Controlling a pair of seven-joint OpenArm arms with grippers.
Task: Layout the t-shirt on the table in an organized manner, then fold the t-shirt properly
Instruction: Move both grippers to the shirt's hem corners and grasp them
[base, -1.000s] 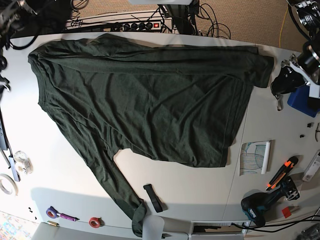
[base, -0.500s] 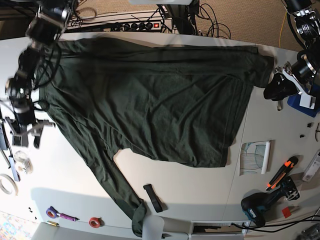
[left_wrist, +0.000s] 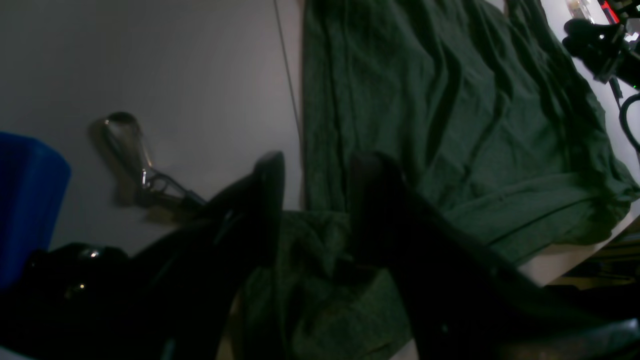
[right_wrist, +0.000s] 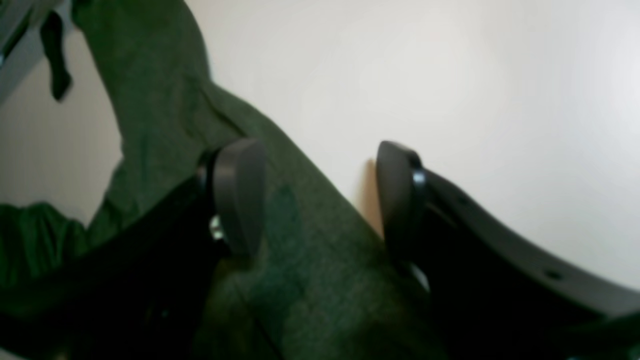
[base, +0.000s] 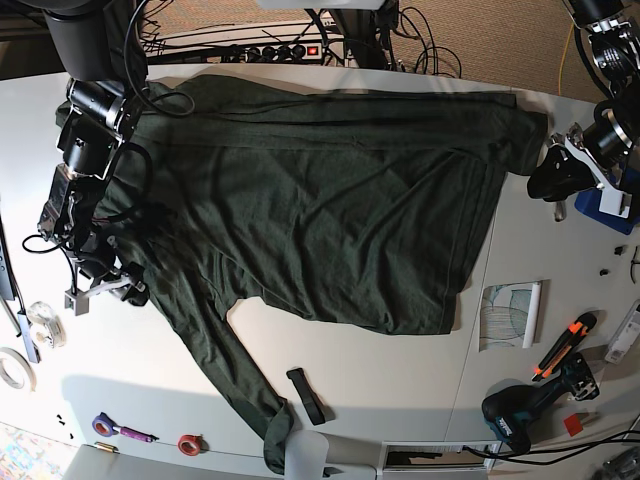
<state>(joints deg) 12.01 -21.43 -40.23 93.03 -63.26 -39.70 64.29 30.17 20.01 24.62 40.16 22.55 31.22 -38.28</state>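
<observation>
Our base view bright, evenly lit from above, table (base: 380, 390) edges bowed by the wide lens, our left wrist view dim and murky, left gripper (left_wrist: 320, 167) nearly black, our right wrist view blurred throughout, table washed pale, t-shirt (right_wrist: 165, 100) soft

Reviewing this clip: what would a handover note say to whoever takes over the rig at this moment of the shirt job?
Left gripper: open, raised over the shirt's corner on its side, nothing gripped.
Right gripper: open, jaws straddling the shirt's edge, cloth between them but not pinched.
T-shirt: dark green, spread across the table but wrinkled. One sleeve trails to the front edge, its end bunched there.
Done: rough spread only.
Left: smooth the body, straighten the sleeve, then do all the folds.
</observation>
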